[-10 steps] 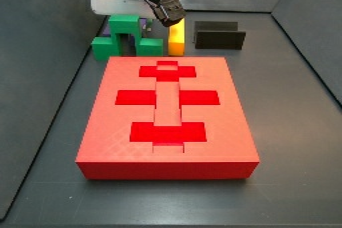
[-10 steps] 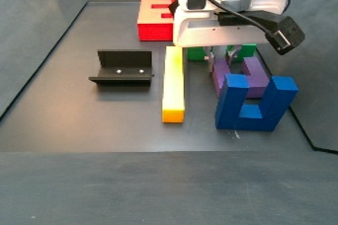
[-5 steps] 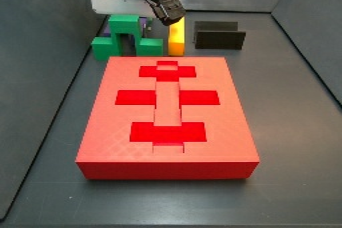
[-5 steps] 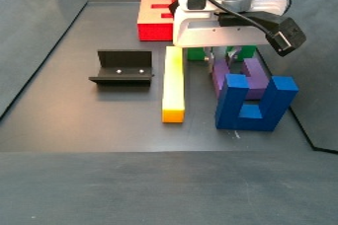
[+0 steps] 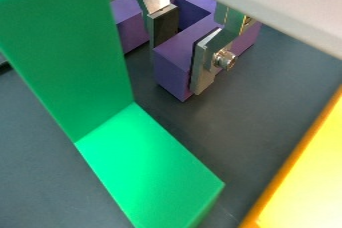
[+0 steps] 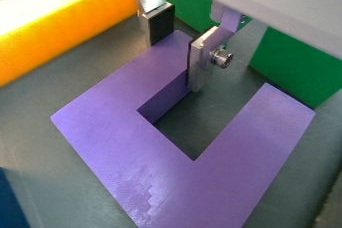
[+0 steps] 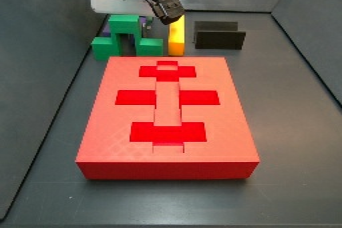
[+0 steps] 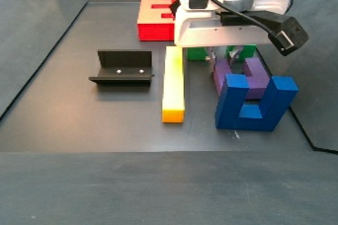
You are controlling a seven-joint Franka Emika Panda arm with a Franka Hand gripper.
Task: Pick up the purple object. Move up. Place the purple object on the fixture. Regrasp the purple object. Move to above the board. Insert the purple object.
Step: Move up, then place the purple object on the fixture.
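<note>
The purple object (image 6: 127, 132) lies flat on the floor between the green arch block (image 5: 80, 92) and the blue two-pronged block (image 8: 254, 101). In a side view part of it (image 8: 259, 71) shows behind the blue block. My gripper (image 5: 183, 44) is low over it, its silver fingers (image 6: 203, 57) on either side of one purple prong and against it. It also shows in a wrist view (image 6: 181, 40) and a side view (image 8: 235, 59). The fixture (image 8: 122, 68) stands apart, beyond the yellow bar. The red board (image 7: 167, 112) is the large slab.
The yellow bar (image 8: 173, 86) lies between the fixture and the blocks, close to my gripper's outer finger (image 6: 156, 22). The green arch block (image 7: 123, 34) stands tight beside the purple object. The fixture (image 7: 218, 36) sits behind the board. Dark walls enclose the floor.
</note>
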